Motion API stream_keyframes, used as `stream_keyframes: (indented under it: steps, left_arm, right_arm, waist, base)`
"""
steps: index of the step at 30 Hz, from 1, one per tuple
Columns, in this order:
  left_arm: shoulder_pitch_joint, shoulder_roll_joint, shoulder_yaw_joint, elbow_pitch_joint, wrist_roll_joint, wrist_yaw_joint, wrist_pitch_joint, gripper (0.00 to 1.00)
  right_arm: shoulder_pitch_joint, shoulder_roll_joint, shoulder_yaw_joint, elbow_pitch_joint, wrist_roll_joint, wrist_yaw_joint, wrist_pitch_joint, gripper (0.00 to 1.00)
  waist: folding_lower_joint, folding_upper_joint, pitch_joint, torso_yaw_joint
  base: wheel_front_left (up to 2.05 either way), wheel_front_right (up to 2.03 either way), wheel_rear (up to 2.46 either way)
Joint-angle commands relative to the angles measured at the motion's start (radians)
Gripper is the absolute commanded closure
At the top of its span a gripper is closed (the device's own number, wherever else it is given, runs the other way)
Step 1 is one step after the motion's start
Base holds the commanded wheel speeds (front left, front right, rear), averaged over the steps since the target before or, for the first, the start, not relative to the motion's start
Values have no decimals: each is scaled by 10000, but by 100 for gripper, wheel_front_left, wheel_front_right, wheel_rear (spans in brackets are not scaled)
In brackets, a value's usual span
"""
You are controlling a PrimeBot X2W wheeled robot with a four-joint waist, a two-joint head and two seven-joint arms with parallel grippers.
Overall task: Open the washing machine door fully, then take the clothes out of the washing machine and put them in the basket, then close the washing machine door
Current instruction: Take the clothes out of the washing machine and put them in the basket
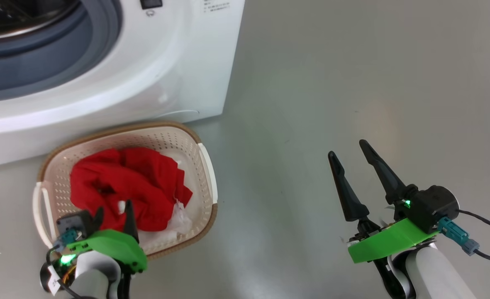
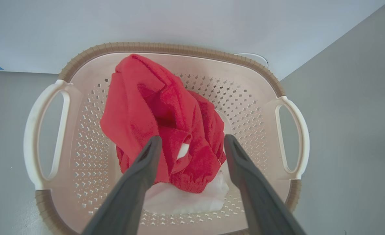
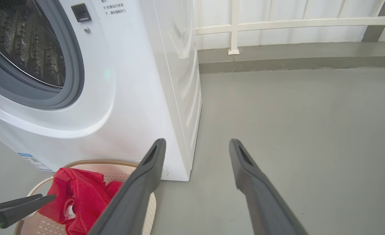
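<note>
Head view: clothes (image 1: 132, 182) lay heaped inside the basket (image 1: 145, 126), which sat on the floor (image 1: 311, 104) just in front of the washing machine (image 1: 145, 79). Left gripper (image 1: 114, 207) hung over the heap, fingers spread, gripping nothing. Right gripper (image 1: 347, 148) stood well apart over bare floor, fingers likewise parted, empty.

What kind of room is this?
Likely a laundry corner, maybe on a balcony: a white washing machine stands on a grey floor, a basket of red clothes sits before it, and a white railing runs behind.
</note>
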Motion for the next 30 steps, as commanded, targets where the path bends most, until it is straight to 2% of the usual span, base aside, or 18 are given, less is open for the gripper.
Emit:
stream_keyframes:
  steps: [1,8,21,30]
  left_arm:
    - [143,117,161,-318,-28,-14,-120,0]
    - [615,117,-24,-1968,268,99,-120,0]
    - [1902,116,-372,-5755,1264,663,-120,0]
    - [2580,200,-671,-7281,1973,913,-120,0]
  right_arm:
    - [87,-74,192,-170,70,63,-65,0]
    - [252,-73,134,-46,43,63,-65,0]
    - [681,-88,-340,207,-209,63,-65,0]
    - [858,-135,-740,397,-427,63,-65,0]
  waist:
    - [0,0,-228,150]
    - [0,0,-823,532]
    - [0,0,-1922,1309]
    - [0,0,-2594,1657]
  base:
    - [0,0,0]
    - [0,0,0]
    - [0,0,0]
    - [0,0,0]
